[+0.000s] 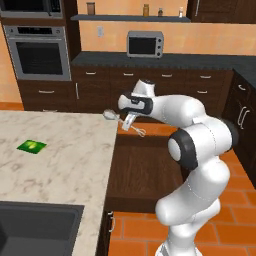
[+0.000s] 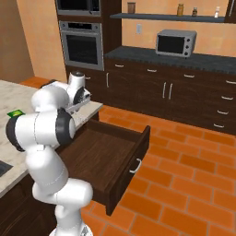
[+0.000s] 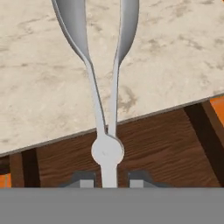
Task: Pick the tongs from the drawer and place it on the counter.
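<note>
My gripper [image 1: 128, 121] is shut on the silver tongs [image 1: 111, 116] and holds them in the air at the corner of the beige marbled counter [image 1: 65, 150]. Their rounded head reaches over the counter's edge, and the small loops [image 1: 141, 132] hang back over the open drawer [image 1: 145, 170]. In the hand view the tongs [image 3: 105, 109] run up from their pivot between my fingertips [image 3: 81, 179], and their two arms spread over the counter [image 3: 175, 52]. The dark wooden drawer floor [image 3: 157, 144] lies below them. From the right, the drawer [image 2: 106, 152] stands pulled far out beside the arm.
A green square [image 1: 31, 146] lies on the counter to the left and a black sink [image 1: 35, 227] sits at its near end. The drawer's front panel [image 2: 136, 168] juts over the orange tile floor. Dark cabinets, a wall oven [image 1: 39, 52] and a toaster oven [image 1: 144, 44] line the back.
</note>
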You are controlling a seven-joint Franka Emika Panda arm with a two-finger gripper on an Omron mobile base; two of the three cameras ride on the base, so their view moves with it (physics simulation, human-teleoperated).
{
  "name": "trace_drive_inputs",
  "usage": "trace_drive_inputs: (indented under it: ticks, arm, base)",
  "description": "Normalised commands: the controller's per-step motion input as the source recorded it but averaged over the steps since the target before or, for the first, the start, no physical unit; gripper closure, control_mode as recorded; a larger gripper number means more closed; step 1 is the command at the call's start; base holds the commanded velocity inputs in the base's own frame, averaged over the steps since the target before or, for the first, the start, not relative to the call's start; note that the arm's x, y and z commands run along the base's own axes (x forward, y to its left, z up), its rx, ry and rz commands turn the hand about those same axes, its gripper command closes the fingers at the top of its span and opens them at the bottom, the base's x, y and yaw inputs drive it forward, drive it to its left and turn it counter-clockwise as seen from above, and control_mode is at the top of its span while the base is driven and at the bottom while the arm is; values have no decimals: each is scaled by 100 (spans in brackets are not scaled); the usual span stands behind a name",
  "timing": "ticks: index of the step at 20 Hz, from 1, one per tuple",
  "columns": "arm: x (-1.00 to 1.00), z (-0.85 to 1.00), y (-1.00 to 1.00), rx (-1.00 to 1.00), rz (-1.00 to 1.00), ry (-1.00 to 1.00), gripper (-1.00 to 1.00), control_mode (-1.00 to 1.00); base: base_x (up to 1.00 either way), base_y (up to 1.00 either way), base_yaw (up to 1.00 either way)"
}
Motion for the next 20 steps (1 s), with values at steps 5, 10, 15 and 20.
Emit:
trace_drive_inputs:
  ticks: [5, 10, 15, 20]
  arm:
    - [-3, -14, 99, -17, 41, 14, 100, -100]
    - [4, -39, 63, -12, 29, 5, 100, -100]
    - [37, -59, 57, -13, 5, 0, 100, -100]
    - [41, -44, 59, -10, 0, 0, 100, -100]
  base:
    - [0, 0, 0]
    - [0, 0, 0]
    - [0, 0, 0]
    - [0, 0, 0]
